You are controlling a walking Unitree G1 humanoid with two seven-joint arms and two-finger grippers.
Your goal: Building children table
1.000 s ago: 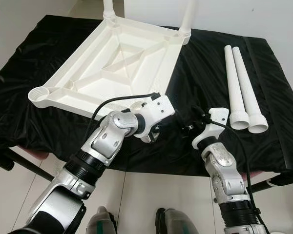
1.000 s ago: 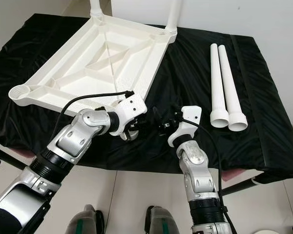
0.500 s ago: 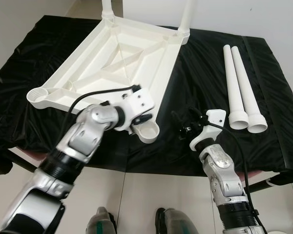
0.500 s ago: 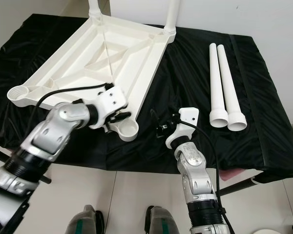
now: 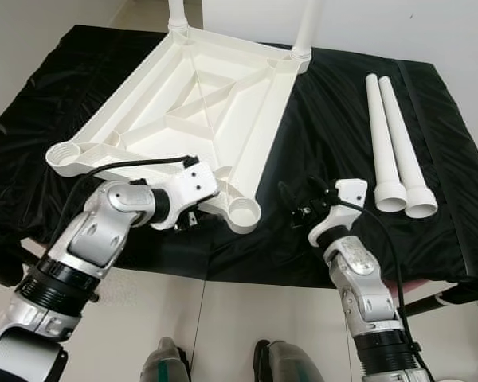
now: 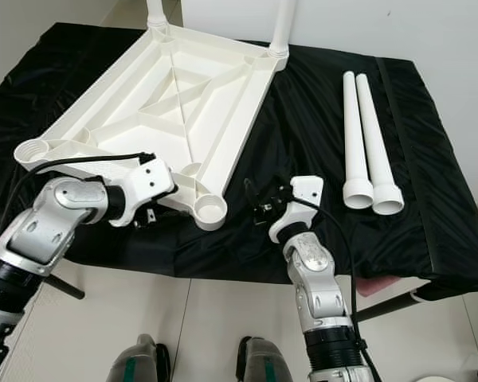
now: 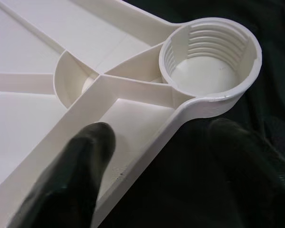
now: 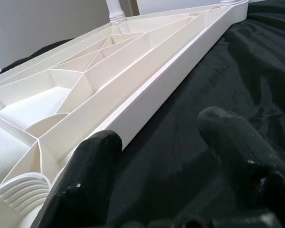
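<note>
Now the upturned white tabletop (image 5: 193, 103) lies underside-up on the black-draped counter (image 5: 327, 103), with two legs already screwed into its far corner sockets (image 5: 301, 32) and two loose legs (image 5: 394, 143) lying side by side well apart from it, off its right edge. Relative to this tabletop, the left tool (image 5: 190, 218) sits at the near edge, just beside the empty near socket (image 5: 244, 213). The left wrist view shows its fingers (image 7: 71, 180) spread, one over the ribbed underside and one outside the rim, straddling the edge without clearly pinching it. The right tool (image 5: 296, 200) hovers over the cloth just beyond the tabletop's near-right edge, its fingers (image 8: 85, 175) likewise spread and empty.

Compared with a second ago, the left arm has swung away from the near socket toward the tabletop's near-left side, uncovering the threaded socket that it previously hid; the right tool has shifted only slightly, and the tabletop appears to lie where it did. The uncovered socket (image 7: 210, 57) is judged ready to receive a leg. Two sockets remain unfilled, including the one at the left corner (image 5: 64, 153), so the task stands roughly half done; fetching a loose leg seems the likely next step.
</note>
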